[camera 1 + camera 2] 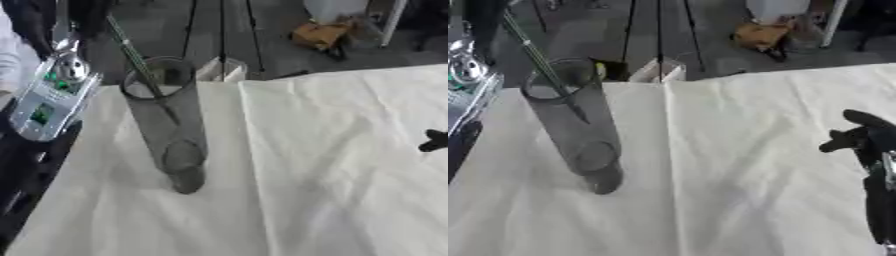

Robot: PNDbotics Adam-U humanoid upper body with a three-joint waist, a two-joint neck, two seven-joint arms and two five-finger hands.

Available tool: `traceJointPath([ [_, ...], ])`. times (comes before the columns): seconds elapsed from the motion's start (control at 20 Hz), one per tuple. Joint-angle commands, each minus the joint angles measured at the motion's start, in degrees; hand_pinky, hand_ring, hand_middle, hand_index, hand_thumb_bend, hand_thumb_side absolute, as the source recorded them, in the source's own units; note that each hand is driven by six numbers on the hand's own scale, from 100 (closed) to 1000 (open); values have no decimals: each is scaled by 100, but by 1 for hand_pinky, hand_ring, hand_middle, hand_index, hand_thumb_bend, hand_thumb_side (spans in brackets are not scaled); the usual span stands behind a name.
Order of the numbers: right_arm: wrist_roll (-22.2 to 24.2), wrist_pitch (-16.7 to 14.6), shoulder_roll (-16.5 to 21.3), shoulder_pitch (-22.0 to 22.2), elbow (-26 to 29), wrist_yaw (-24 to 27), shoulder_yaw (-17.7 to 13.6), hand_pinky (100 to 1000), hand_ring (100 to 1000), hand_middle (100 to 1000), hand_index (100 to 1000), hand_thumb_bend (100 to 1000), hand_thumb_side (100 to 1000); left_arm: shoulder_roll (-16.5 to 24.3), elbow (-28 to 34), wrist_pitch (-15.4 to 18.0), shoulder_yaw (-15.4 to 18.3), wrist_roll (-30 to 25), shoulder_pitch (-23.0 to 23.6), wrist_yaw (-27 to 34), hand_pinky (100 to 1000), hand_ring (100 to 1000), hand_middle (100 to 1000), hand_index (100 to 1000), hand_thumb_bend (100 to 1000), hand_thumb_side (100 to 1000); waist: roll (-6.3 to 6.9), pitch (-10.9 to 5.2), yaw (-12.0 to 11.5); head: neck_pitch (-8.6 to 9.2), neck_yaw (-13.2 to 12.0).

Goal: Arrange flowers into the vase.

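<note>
A tall clear glass vase [171, 125] stands on the white cloth [332, 165], left of centre. A thin green flower stem [136, 57] slants out of its mouth toward the upper left; its lower end hangs partway down inside the glass. My left arm rises along the left edge, and the dark left hand [83, 15] sits at the stem's top end, closed on it. The flower head is hidden. My black right hand [859, 137] rests at the right edge, above the cloth, with its fingers relaxed and nothing in it.
A small white open box [220, 70] stands on the floor behind the vase, beyond the table's far edge. Beyond the edge is grey floor with tripod legs [220, 30] and an orange-brown bundle [319, 34]. A fold in the cloth [249, 150] runs down beside the vase.
</note>
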State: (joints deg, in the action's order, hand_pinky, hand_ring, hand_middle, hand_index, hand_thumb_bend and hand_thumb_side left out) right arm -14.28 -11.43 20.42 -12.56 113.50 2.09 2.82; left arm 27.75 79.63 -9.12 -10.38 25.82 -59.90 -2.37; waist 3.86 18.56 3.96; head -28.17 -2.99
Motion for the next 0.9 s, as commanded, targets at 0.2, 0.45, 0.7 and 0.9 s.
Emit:
traceJointPath([
  [0.2,-4,17,49,-12,109,-19,-54,800,532,477,787,100,948,270,97,-319,1,-341,-64,-406,117,228,302,421,144,736,-68,-146,-12,0,11],
  [0.45,-7,40,40,-1,109,-27,-55,802,533,473,787,100,948,253,177,-456,36,-571,-76,-489,120,227,296,421,134,743,-63,-141,-10,4,19],
  [0.7,-16,59,37,0,109,-42,-56,803,533,472,788,100,948,239,358,-490,11,-658,-99,-329,122,229,298,423,138,750,-54,-132,-1,8,22],
  [0.9,-28,81,30,2,109,-50,-59,805,532,472,787,100,947,192,463,-528,0,-709,-126,-190,124,230,299,424,140,757,-46,-130,10,20,20],
])
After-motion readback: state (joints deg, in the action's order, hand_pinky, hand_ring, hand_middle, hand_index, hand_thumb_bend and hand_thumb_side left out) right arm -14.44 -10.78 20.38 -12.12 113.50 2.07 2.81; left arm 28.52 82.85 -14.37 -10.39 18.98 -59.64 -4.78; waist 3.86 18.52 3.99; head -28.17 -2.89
